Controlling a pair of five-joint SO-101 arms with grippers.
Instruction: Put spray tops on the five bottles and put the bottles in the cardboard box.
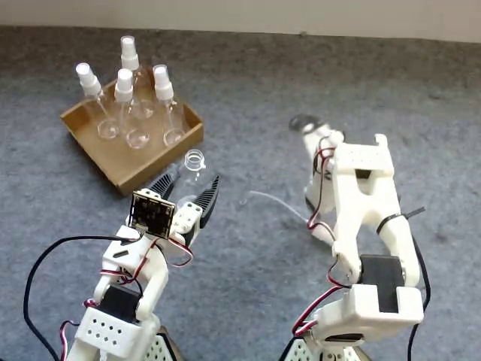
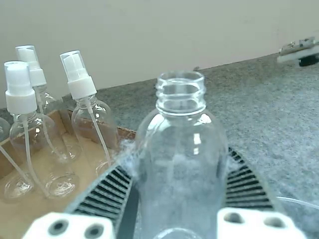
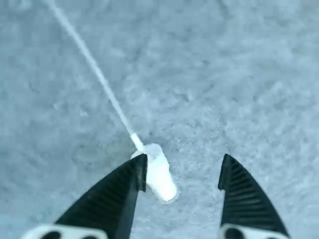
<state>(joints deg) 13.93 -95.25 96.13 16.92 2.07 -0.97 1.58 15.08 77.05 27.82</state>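
Left pincer (image 1: pixel 192 180) grips uncapped bottle (image 2: pixel 180 149) beside cardboard box (image 1: pixel 161 167) rim; right pincer (image 3: pixel 183 167) gapes around spray top (image 3: pixel 160 177).

four capped bottles (image 1: pixel 137 120) in cardboard box (image 1: pixel 161 162) | uncapped bottle (image 1: pixel 194 161) between left jaws

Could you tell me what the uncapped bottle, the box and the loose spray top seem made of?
The uncapped bottle looks like clear glossy plastic, possibly glass: see-through, with bright glints. The box looks like matte brown cardboard, plain and dull. The loose spray top looks like smooth white plastic with a thin translucent tube.
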